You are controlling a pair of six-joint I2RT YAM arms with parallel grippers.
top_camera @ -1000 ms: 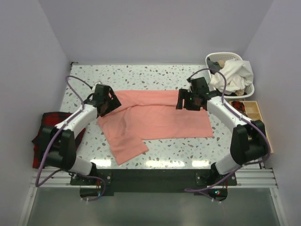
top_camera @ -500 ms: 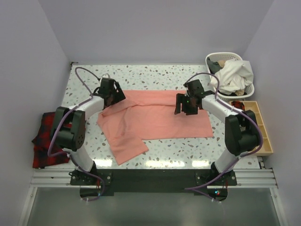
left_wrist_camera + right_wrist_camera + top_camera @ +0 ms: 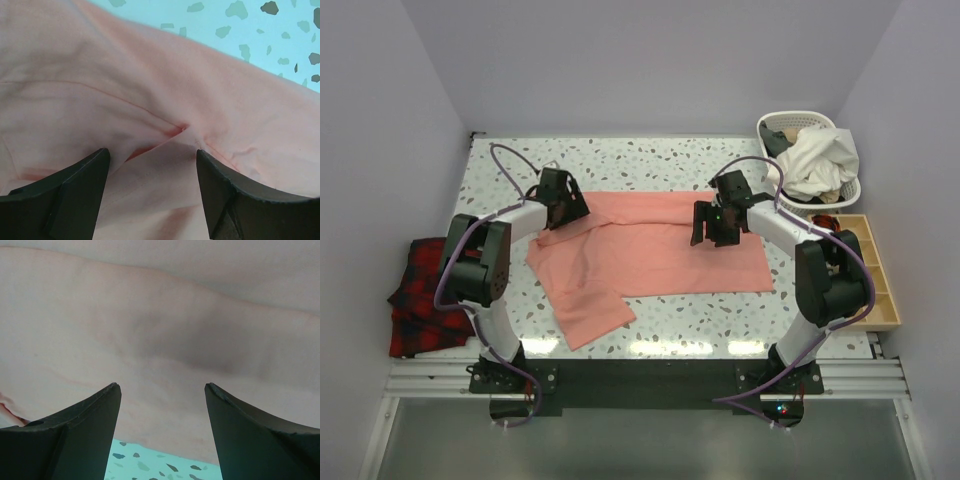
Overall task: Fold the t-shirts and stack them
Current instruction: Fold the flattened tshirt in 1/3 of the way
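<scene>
Top external view: the t-shirt [image 3: 650, 255] lies spread on the desk [image 3: 620, 160], left of the basket [image 3: 795, 116]. Expect thin, limp, light cloth, so pinch a seam or hem. Your left hand [image 3: 151, 151] and right hand [image 3: 162, 385] gape wide over it, holding nothing.

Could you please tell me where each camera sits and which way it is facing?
Top view: fixed above and behind the arms, looking down on the table and the pink t-shirt; both arms show whole, bases at the bottom.
Left wrist: on the left arm, looking down close at a t-shirt seam, table beyond; only its open jaws show.
Right wrist: on the right arm, looking down close at smooth t-shirt cloth; only its open jaws show.
Shared: all three see the t-shirt.
</scene>
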